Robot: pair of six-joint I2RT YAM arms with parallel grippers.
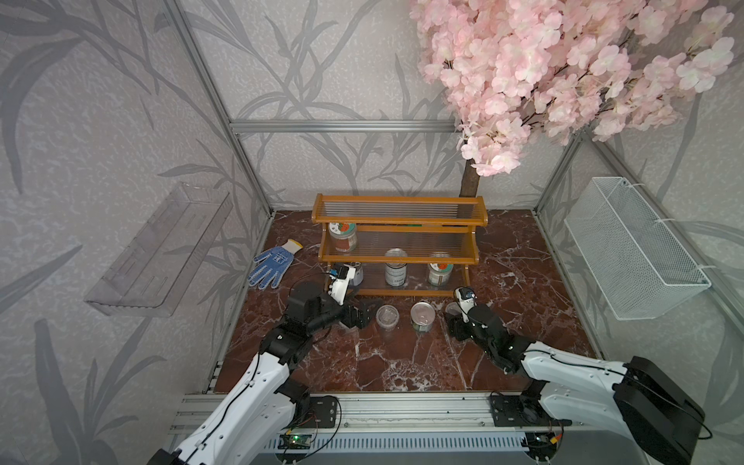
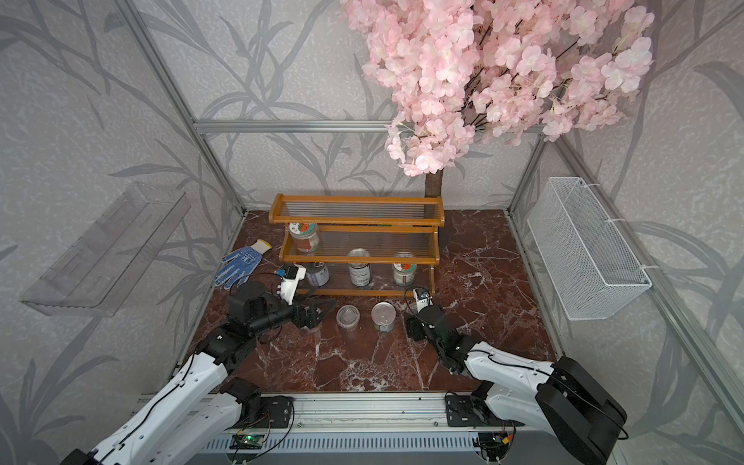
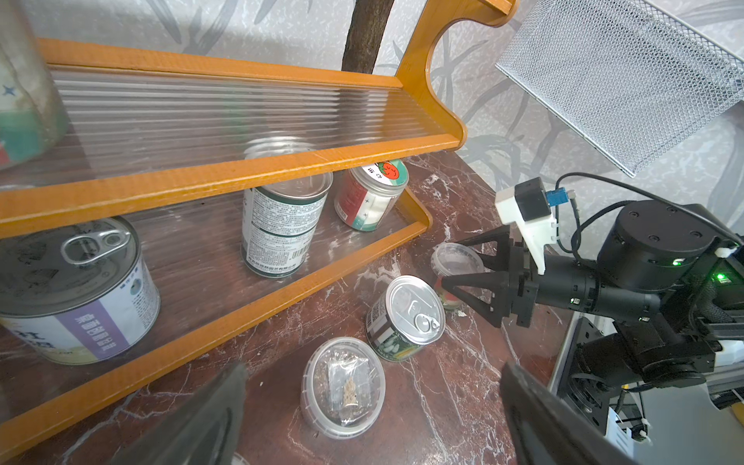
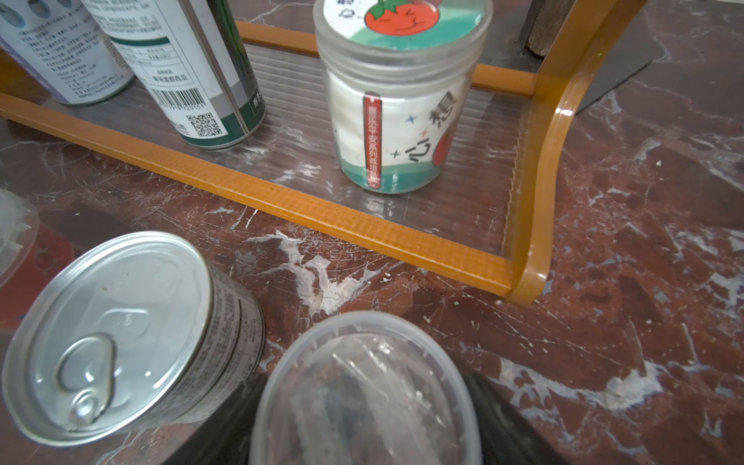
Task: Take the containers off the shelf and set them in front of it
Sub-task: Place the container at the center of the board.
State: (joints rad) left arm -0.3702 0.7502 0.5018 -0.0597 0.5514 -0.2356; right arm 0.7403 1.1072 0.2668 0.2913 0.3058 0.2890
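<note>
Standing upright, silver pull-tab tin (image 4: 120,334), clear cup (image 4: 362,386)

Middle rail (image 3: 241,177) perhaps overhanging tall tin (image 3: 277,229)

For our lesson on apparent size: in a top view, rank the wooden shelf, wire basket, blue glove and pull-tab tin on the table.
1. wooden shelf and wire basket, alike; the basket hangs nearer the camera
2. blue glove
3. pull-tab tin

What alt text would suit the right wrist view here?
A clear lidded cup sits between the right gripper's fingers, beside a pull-tab tin on the marble table. Behind them, a tomato-lidded jar and a tall can stand on the shelf's lowest tier.
</note>
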